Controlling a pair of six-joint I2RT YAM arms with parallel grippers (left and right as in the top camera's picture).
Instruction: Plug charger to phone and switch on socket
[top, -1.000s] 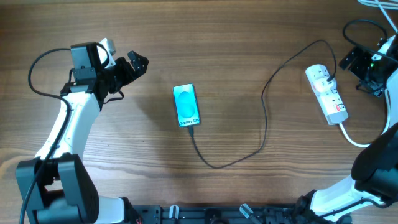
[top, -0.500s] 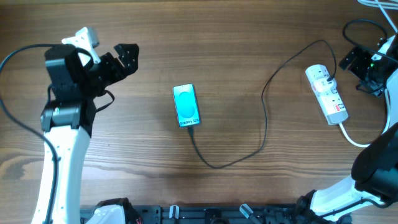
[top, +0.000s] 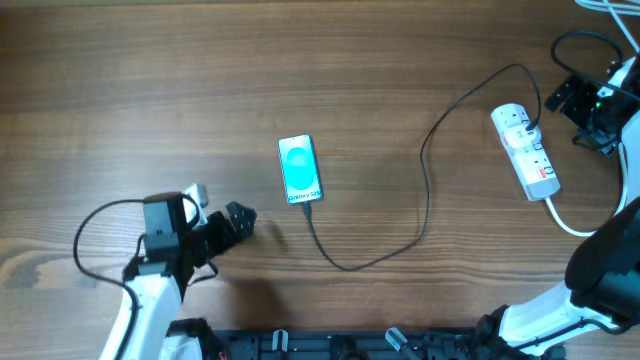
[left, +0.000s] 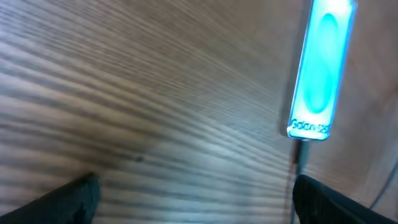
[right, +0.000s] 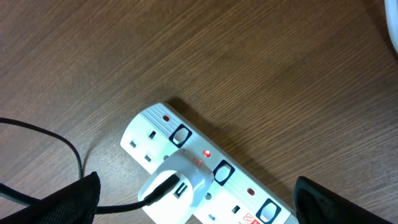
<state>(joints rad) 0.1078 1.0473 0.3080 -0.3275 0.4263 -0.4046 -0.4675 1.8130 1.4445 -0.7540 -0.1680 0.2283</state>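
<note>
The phone (top: 300, 169) lies flat mid-table with its teal screen lit, and it also shows in the left wrist view (left: 318, 74). The charger cable (top: 425, 190) runs from the phone's near edge, loops right, and ends in a white plug (right: 179, 182) seated in the socket (top: 528, 152). A red light (right: 206, 153) glows on the socket (right: 149, 127) beside the plug. My left gripper (top: 240, 222) is open and empty, low at the front left, pointing at the phone. My right gripper (top: 560, 97) is open and empty above the socket's plug end.
The socket's thick white cord (top: 565, 222) curves off to the right edge. Black robot-arm cables (top: 95, 235) loop beside the left arm. The arm bases stand along the front edge (top: 330, 345).
My left arm has swung from the far upper left down to the front left, and its gripper now points at the phone. The right arm, phone, cable and socket have not moved.
</note>
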